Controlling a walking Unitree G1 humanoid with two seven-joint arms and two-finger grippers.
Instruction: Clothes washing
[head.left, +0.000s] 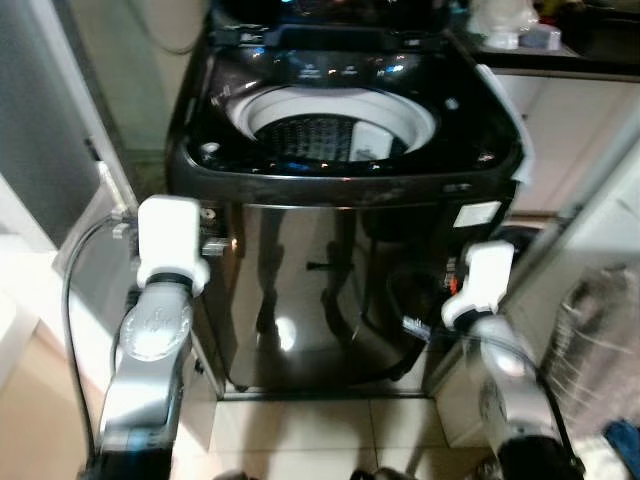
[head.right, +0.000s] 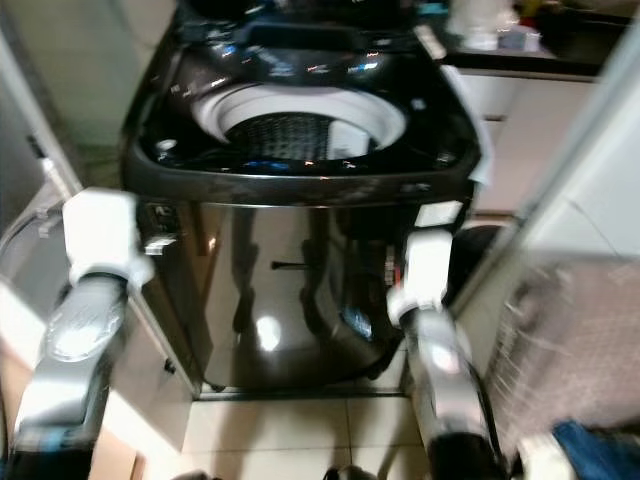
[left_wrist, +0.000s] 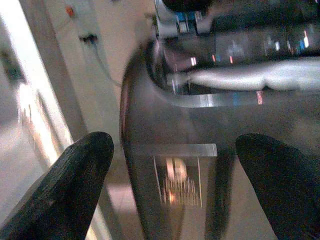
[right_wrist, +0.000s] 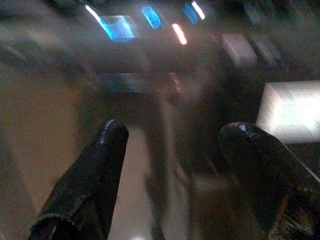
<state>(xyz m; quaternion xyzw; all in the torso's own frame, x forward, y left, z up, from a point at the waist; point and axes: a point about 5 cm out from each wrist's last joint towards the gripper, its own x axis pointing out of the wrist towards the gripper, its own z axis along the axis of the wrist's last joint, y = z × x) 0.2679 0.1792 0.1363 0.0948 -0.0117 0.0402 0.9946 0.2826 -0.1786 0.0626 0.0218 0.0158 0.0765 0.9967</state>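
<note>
One washing machine (head.left: 345, 190) stands lid-open before two claws, left claw (left_wrist: 172, 187) and right claw (right_wrist: 187, 182), both spread.

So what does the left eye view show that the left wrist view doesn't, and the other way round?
The left eye view alone shows the glossy black top-loading washing machine whole, its lid up, its white-rimmed perforated drum and both silver arms in front. The left wrist view alone shows the left hand, its two black fingers spread wide with nothing between them, beside a pale wall. Both show the machine's dark curved front corner and top rim.
</note>
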